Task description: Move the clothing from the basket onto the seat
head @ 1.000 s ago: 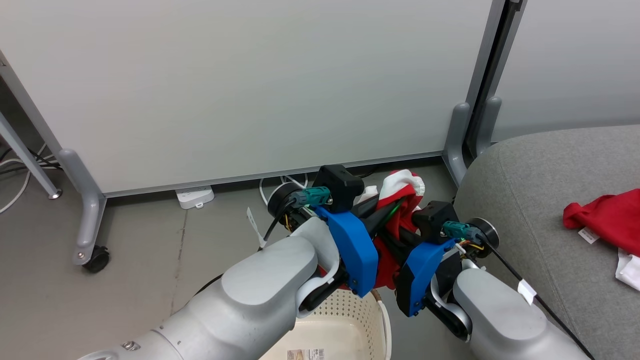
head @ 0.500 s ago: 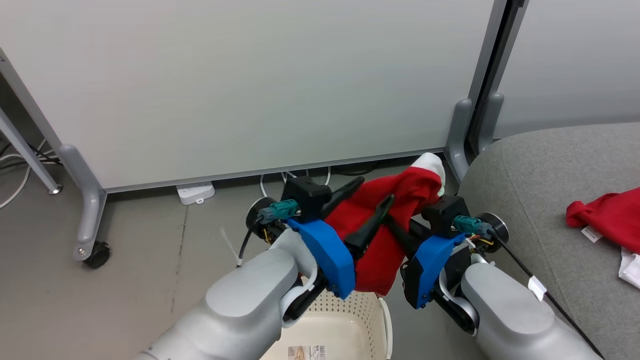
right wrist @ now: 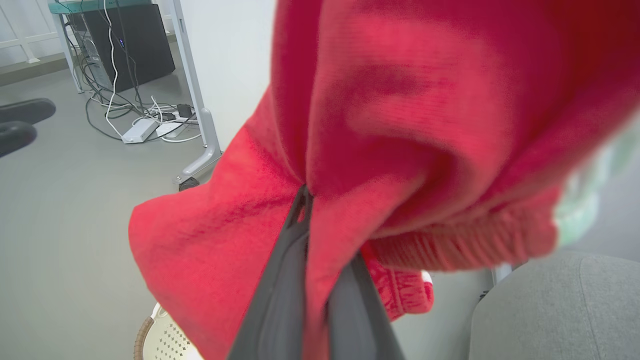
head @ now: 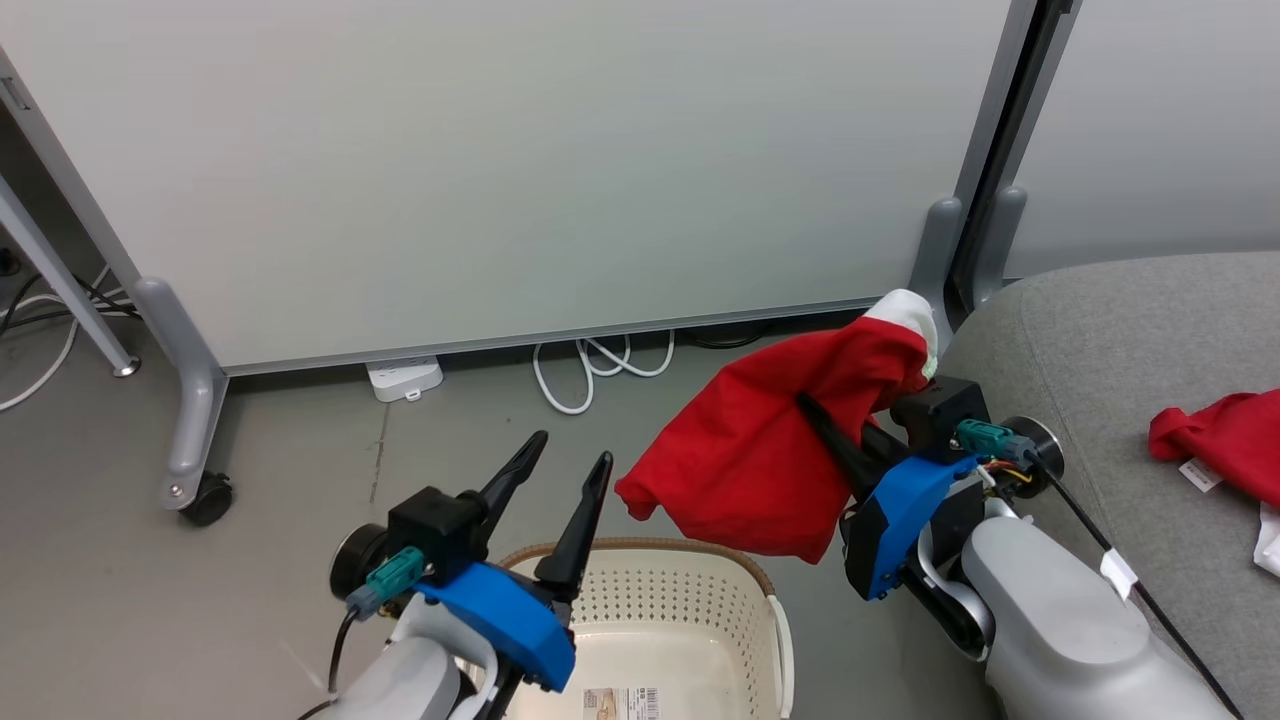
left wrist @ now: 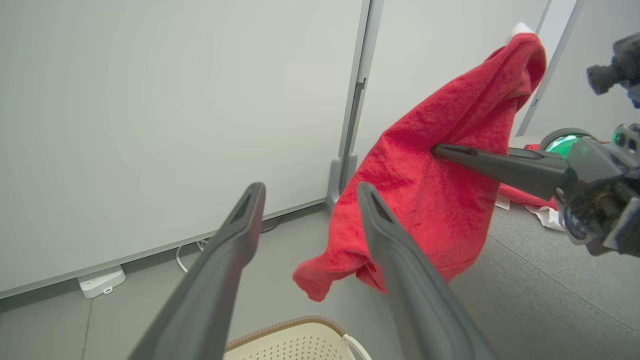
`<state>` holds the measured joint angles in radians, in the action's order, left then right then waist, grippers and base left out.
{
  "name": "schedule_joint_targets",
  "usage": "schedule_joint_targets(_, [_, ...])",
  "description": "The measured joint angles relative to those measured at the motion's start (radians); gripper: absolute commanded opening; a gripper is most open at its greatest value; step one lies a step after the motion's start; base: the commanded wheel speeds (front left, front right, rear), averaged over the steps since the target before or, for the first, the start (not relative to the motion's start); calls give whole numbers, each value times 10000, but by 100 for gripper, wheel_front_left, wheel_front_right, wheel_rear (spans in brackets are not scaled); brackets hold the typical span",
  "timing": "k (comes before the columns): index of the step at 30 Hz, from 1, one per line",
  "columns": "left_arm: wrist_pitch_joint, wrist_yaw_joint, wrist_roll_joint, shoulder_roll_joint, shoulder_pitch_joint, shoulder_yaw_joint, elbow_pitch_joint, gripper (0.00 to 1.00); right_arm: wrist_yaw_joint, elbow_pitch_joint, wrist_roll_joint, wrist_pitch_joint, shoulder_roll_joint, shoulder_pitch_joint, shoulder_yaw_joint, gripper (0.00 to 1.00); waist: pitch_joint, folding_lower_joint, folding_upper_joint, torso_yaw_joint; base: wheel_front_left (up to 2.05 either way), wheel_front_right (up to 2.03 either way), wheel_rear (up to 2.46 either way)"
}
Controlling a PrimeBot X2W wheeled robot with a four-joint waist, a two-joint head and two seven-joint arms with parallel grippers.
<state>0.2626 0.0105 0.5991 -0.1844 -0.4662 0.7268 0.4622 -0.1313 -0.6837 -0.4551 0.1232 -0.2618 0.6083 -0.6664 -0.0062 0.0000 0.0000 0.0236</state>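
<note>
Far left: you get a partition castor [head: 208, 500] on the floor [head: 100, 600] and a white power strip [head: 405, 378] at the panel's foot. The cables beside them run off the picture's edge.

Left end effector [head: 572, 446]: released, with its fingers spread wide and nothing between them. It is poised over the basket's rear rim, and its arm is cut off at the bottom edge.

Basket [head: 700, 600]: on the floor, only its far half in your head view. The label [head: 615, 703] inside is clipped and unreadable.

Red garment [head: 750, 460]: in the air, up and right of the basket and clear of it. It hangs in loose folds with white trim [head: 905, 308] at the top. You cannot make out any number.

Right end effector [head: 808, 405]: clenched on the red garment. In the right wrist view its fingers [right wrist: 280, 280] press together, tips buried in blurred cloth.

Seat [head: 1120, 330]: grey, far right, partly out of frame. A second red garment [head: 1215, 440] with a white tag [head: 1200, 475] lies on it, cut by the right edge.
</note>
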Motion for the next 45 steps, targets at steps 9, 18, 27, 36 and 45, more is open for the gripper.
schedule_joint_targets(9, [0, 111, -1461, 79, 1788, -1756, -683, 100, 0, 242, 284, -134, 23, -348, 481, 0, -41, -1, 0, -35, 0, 0, 0])
schedule_joint_targets(18, [0, 543, -2253, 418, 2218, -2575, -673, 100, 0, 508, 506, -313, 65, -634, 775, 0, -9, -1, 0, -27, 0, 0, 0])
schedule_joint_targets(27, [0, 888, -2740, 658, 2234, -2943, -426, 100, 0, 738, 610, -454, 104, -785, 970, 0, 17, 1, 0, -15, 0, 0, 0])
schedule_joint_targets(36, [0, 1037, -2947, 859, 2237, -3304, -343, 100, 0, 894, 681, -571, 155, -847, 1039, 0, 79, 1, 0, -284, 0, 0, 0])
schedule_joint_targets(45, [0, 1126, -3208, 924, 2259, -3448, -339, 100, 0, 940, 769, -610, 228, -832, 1103, 0, 225, 1, 0, -1375, 0, 0, 0])
